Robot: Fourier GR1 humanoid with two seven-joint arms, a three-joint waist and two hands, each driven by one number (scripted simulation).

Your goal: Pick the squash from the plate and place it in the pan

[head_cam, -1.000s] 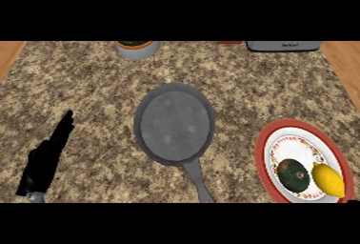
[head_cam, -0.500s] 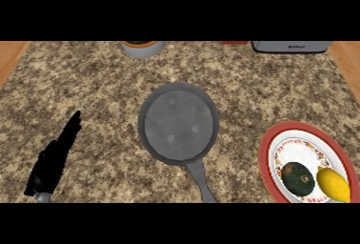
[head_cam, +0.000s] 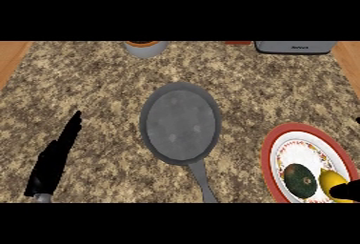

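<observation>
Now black right hand [head_cam: 345, 191] noted at lower right edge, absent half-second earlier; open or closed not determinable. Dark green round squash [head_cam: 300, 179] just left of it on red-rimmed white plate [head_cam: 266, 159], untouched. Grey round metal pan [head_cam: 181, 123] farther left. Black left hand [head_cam: 55, 159] resting, fingers straight. Reach judged begun.

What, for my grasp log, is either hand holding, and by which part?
Nothing visibly: the left hand is open and empty, the right hand barely shows, the squash lies on the plate.
</observation>
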